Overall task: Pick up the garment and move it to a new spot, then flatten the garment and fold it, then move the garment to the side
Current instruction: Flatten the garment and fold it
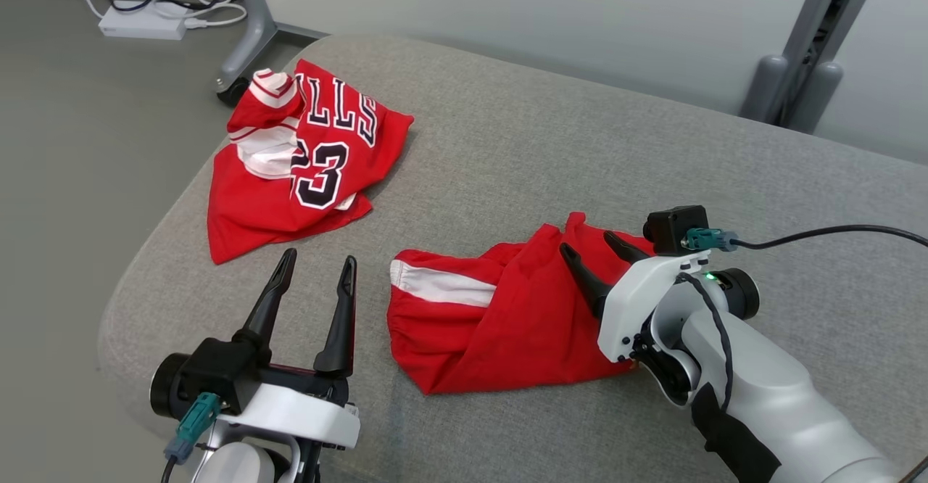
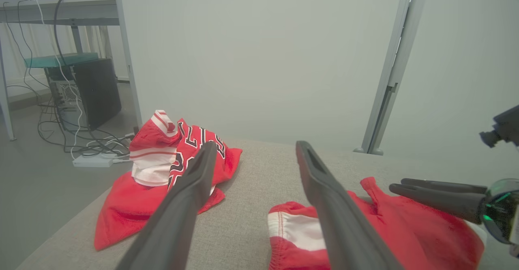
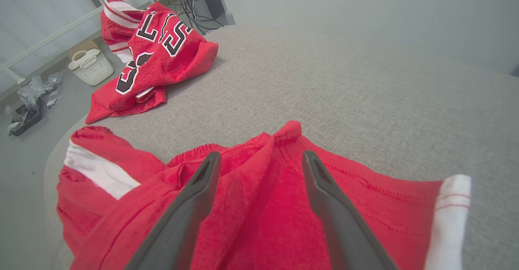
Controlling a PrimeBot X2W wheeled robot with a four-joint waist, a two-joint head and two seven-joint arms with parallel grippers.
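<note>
Crumpled red shorts (image 1: 500, 323) with a white side stripe lie on the grey cushion at centre right. My right gripper (image 1: 587, 241) is open, its fingers low over the shorts' upper right part. In the right wrist view the gripper (image 3: 261, 154) straddles a raised fold of the shorts (image 3: 365, 205); whether it touches is unclear. A red jersey (image 1: 246, 207) with black lettering and "23" lies bunched at the upper left. My left gripper (image 1: 320, 258) is open and holds nothing, between the jersey and the shorts. The left wrist view shows that gripper (image 2: 255, 144), the jersey (image 2: 121, 205) and the shorts (image 2: 405, 229).
The grey cushion (image 1: 544, 142) has a rounded edge at the left and front, with floor beyond. A power strip and cables (image 1: 141, 22) and a wheeled table leg (image 1: 232, 91) stand at the far left. A white basket (image 3: 90, 65) sits on the floor.
</note>
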